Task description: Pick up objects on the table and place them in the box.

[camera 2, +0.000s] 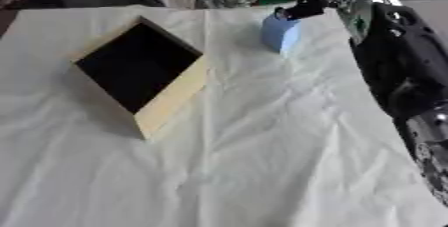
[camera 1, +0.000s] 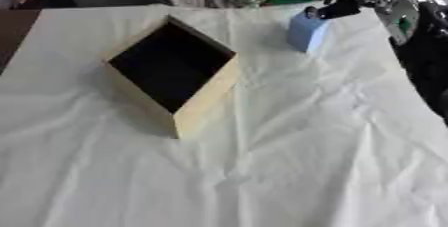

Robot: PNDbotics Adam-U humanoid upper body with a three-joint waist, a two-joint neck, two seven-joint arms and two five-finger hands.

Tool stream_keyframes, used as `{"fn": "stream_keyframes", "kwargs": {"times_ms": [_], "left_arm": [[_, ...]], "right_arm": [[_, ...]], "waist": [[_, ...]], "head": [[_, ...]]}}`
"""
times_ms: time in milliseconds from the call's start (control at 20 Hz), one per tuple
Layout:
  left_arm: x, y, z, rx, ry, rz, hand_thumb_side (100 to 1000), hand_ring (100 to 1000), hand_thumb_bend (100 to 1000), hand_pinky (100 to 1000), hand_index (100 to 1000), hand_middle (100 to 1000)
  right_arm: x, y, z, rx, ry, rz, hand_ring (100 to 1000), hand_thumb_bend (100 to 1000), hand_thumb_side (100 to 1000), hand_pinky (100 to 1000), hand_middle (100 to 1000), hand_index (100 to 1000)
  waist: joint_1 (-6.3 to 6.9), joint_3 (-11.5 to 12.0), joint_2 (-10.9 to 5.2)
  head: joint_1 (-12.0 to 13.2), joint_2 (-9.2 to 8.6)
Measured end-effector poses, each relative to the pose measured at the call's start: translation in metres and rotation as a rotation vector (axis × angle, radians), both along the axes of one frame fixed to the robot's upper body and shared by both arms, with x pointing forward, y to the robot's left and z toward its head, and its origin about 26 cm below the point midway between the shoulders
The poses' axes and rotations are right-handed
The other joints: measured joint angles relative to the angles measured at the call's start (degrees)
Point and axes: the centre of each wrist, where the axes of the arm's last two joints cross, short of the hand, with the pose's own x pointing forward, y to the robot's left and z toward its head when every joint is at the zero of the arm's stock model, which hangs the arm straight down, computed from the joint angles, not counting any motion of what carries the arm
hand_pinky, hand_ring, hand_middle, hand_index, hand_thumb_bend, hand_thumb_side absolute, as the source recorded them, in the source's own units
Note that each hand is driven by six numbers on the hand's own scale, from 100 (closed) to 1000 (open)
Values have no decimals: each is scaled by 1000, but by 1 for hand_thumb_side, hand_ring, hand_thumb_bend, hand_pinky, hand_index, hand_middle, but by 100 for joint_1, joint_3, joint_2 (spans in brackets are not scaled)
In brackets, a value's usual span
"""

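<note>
Box (camera 1: pixel 203 102): pale wooden walls, dark interior, open top, standing on the surface (camera 1: pixel 289 161), which is covered with a creased white cloth. It sits turned like a diamond, one corner toward the robot and the opposite corner toward the far edge; its long axis runs from near-right to far-left.

Block (camera 1: pixel 305 33): light blue, upright, long axis vertical, standing on the cloth to the right of the box and farther away than the box's centre, well apart from its walls. Its broad faces are angled roughly as the box's walls are.

Right robot hand (camera 1: pixel 337 7): black and silver, coming in from the upper right, positioned at the top of the block on the side away from the box. Dark fingers (camera 2: pixel 302 8) appear to touch the block's upper edge; whether they close on it or merely rest against it cannot be told. The forearm runs down the right side, beyond the box.

Left robot hand: shows in neither view.
</note>
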Motion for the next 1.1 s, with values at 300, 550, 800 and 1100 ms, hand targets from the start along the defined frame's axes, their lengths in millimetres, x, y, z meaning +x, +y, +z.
{"fn": "stream_keyframes", "kwargs": {"times_ms": [300, 550, 800, 1100], "left_arm": [[0, 0, -2, -4, 1, -1, 114, 627, 303, 682, 746, 636], [0, 0, -2, -4, 2, 1, 110, 627, 297, 683, 742, 635], [0, 1, -2, -5, 1, 3, 109, 627, 292, 683, 741, 635], [0, 0, -4, -12, 1, 1, 106, 627, 285, 684, 738, 633]], "right_arm": [[1, 2, -2, 5, 5, -6, 922, 201, 815, 899, 913, 992], [2, 4, -7, 9, 14, -35, 925, 210, 858, 899, 917, 993], [3, 7, -10, 0, 19, -57, 929, 234, 874, 902, 921, 995], [3, 8, -12, -7, 15, -83, 926, 244, 867, 898, 896, 990]], "waist": [[0, 4, 24], [0, 21, 52], [0, 24, 97], [0, 28, 134]], "head": [[-2, -4], [-19, -11], [-41, -52], [-48, -65]]}}
